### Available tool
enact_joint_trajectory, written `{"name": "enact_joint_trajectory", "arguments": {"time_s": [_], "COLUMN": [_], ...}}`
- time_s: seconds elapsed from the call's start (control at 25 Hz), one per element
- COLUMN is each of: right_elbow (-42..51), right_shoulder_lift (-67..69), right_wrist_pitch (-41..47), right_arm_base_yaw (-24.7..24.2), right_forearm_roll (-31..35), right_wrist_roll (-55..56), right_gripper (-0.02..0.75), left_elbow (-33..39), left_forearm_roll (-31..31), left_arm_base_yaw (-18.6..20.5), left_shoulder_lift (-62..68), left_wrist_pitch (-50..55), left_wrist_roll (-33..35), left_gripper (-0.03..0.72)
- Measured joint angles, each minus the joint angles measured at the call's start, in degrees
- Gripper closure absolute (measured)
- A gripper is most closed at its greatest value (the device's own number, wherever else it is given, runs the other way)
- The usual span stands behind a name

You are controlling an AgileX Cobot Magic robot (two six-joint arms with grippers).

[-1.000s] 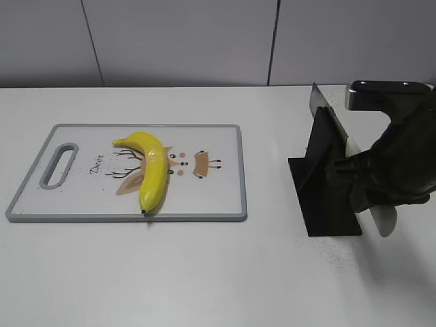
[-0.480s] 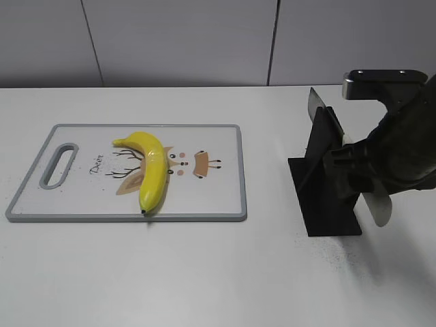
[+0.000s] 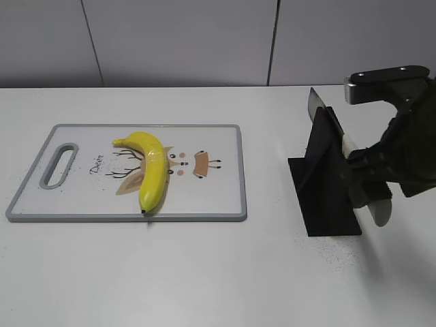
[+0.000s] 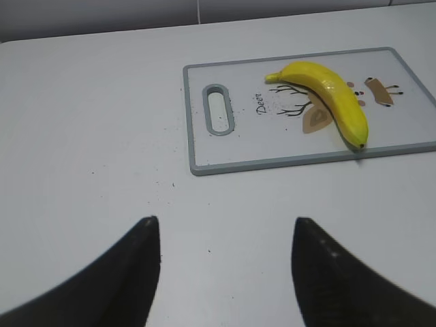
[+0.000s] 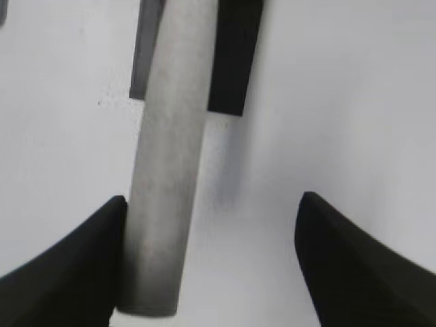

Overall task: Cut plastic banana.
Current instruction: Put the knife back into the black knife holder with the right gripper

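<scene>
White table [image 3: 204,272], matte, with faint dark specks near the stand and near the board's left end. Left: a cutting board [image 3: 218,197], white with a grey rim, a handle slot at its left end and a printed deer design, lying flat. Right, well apart from the board: a black knife stand [image 3: 325,197], its flat base resting on the table.

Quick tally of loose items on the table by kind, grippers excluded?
plastic banana: 1
cutting board: 1
knife: 1
black knife stand: 1
Total: 4
</scene>
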Motion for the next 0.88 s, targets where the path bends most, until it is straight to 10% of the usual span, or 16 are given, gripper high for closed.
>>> {"name": "enact_joint_trajectory", "arguments": {"time_s": [0.88], "right_elbow": [8.81], "right_shoulder_lift": [-37.43], "right_wrist_pitch": [6.49], "right_arm_base_yaw": [0.00], "right_forearm_roll": [1.87], "right_wrist_roll": [-14.90], "right_gripper": [0.178], "left_elbow": [0.00], "left_forearm_roll": [-0.80], "left_arm_base_yaw": [0.00], "left_shoulder_lift": [0.00], "left_wrist_pitch": [0.00], "left_wrist_roll": [0.00], "left_gripper": [0.114]}}
